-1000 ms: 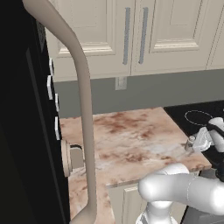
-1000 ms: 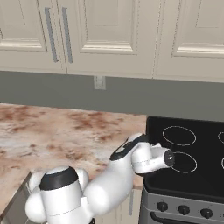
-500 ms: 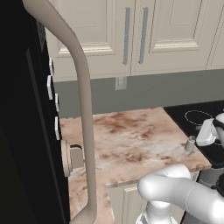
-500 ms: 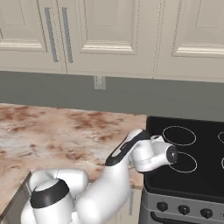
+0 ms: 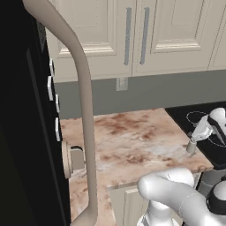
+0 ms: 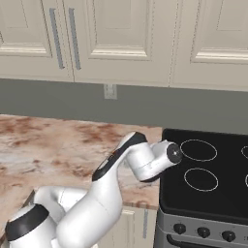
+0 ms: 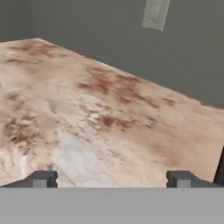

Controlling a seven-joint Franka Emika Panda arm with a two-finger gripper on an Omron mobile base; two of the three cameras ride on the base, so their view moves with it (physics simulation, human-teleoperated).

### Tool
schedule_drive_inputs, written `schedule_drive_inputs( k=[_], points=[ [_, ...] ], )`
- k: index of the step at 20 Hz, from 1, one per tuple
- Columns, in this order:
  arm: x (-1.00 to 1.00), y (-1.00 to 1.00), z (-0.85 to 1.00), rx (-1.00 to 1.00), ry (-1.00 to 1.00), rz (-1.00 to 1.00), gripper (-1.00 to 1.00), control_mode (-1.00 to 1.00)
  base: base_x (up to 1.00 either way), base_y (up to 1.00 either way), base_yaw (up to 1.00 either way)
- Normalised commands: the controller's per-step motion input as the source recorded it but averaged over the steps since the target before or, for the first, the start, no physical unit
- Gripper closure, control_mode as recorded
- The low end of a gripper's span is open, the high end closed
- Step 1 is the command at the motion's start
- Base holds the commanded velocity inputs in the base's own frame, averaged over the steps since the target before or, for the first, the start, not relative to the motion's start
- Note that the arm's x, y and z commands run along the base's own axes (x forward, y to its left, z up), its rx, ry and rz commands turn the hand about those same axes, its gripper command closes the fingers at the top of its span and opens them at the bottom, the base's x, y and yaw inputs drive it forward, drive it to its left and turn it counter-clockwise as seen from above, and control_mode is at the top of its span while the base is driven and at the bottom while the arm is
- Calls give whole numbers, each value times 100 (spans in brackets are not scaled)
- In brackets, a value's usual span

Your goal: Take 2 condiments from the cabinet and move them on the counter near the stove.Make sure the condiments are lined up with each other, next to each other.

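A small pale grey-beige shaker bottle with a rounded cap (image 5: 191,145) stands upright on the pinkish-beige marbled stone counter (image 5: 132,145), close to the counter's right edge and just beside the black glass cooktop with white ring burners (image 6: 208,174). It stands alone; nothing grips it. The white arm's two-finger gripper (image 7: 112,178) has its jaws spread wide and released, with nothing between the two dark fingertips (image 7: 41,178). In the hand view it looks low across the bare counter toward the grey wall and a pale wall outlet (image 7: 155,14). In the right base view the arm bends forward over the counter's edge, its wrist at the stove's left side, hiding the bottle there. Cream wall cabinets with panelled doors and metal handles (image 6: 111,34) hang closed above, so their contents cannot be told. A black appliance with a curved beige handle (image 5: 81,101) fills the left, cut off.
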Motion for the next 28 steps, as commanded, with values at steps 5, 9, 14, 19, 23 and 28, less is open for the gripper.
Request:
schedule_drive_inputs(
  k=[5,9,14,19,23,28],
  points=[
    [-30,82,30,-1,-6,-29,-100,-100,0,0,0],
    [-37,58,60,0,-2,-28,-100,-100,0,0,0],
    [-20,31,98,0,12,-13,-100,-100,0,0,0],
    [-12,14,78,0,29,-5,-100,-100,0,0,0],
    [-18,8,42,0,27,-9,-100,-100,0,0,0],
    [-39,0,5,2,3,-25,-100,-100,0,0,0]
  ],
)
